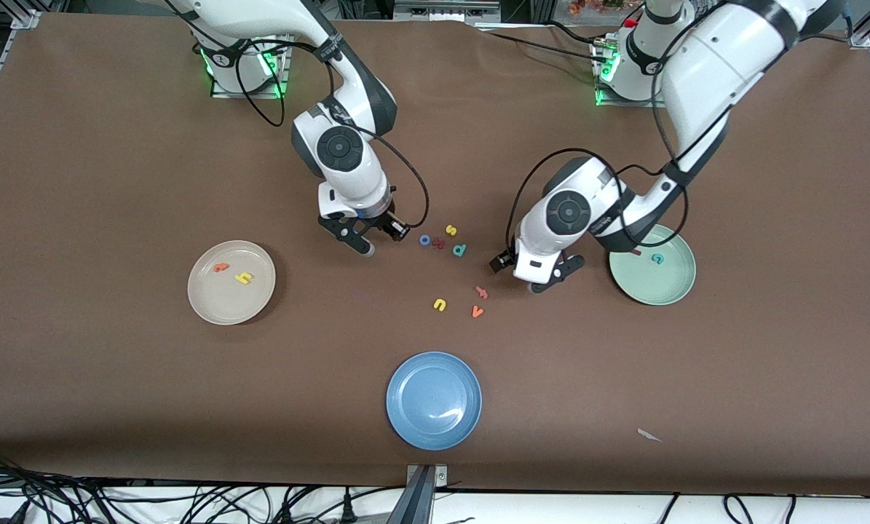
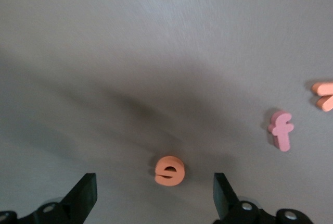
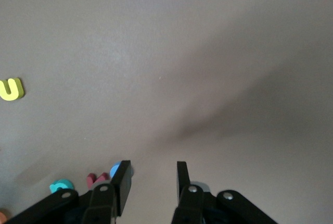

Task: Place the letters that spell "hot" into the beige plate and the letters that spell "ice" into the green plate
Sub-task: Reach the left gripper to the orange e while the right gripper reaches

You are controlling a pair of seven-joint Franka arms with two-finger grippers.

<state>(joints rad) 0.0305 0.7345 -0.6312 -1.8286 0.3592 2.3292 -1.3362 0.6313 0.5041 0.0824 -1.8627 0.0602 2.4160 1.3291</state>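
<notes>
Left end effector [image 2: 153, 200]: fingers spread wide, holding nothing, low over the table [image 1: 114, 364] beside the green plate [image 1: 678, 291].
Orange "e" [image 2: 169, 170]: flat on the table, just ahead of the left end effector and centred between its spread fingers; in the front view the arm hides it.
Handling of the "e": judged very light, soft foam, thick enough to give two side faces. A pinch across its outer edges should hold. It may squash a little or tip if only one finger meets it first.
Pink hooked letter [image 2: 281, 130]: off to one side of the left end effector, well clear of its fingers.
Orange "v" [image 2: 325, 95]: farther out to that same side.
Right end effector [image 3: 151, 179]: fingers partly closed with a bare gap between them, gripping nothing, low over the table.
Blue "o" [image 1: 425, 240]: just beside the right end effector, right by one fingertip, with a dark red letter [image 1: 439, 244] touching or nearly touching it.
Handling of the "o": judged a light foam ring; grip across its outer rim, keeping clear of the red neighbour.
Beige plate [image 1: 209, 306]: to the other side of the right end effector from the letters, already holding the yellow "h" [image 1: 243, 277] and orange "t" [image 1: 220, 267].
Teal "c" [image 1: 657, 257]: lies in the green plate.
</notes>
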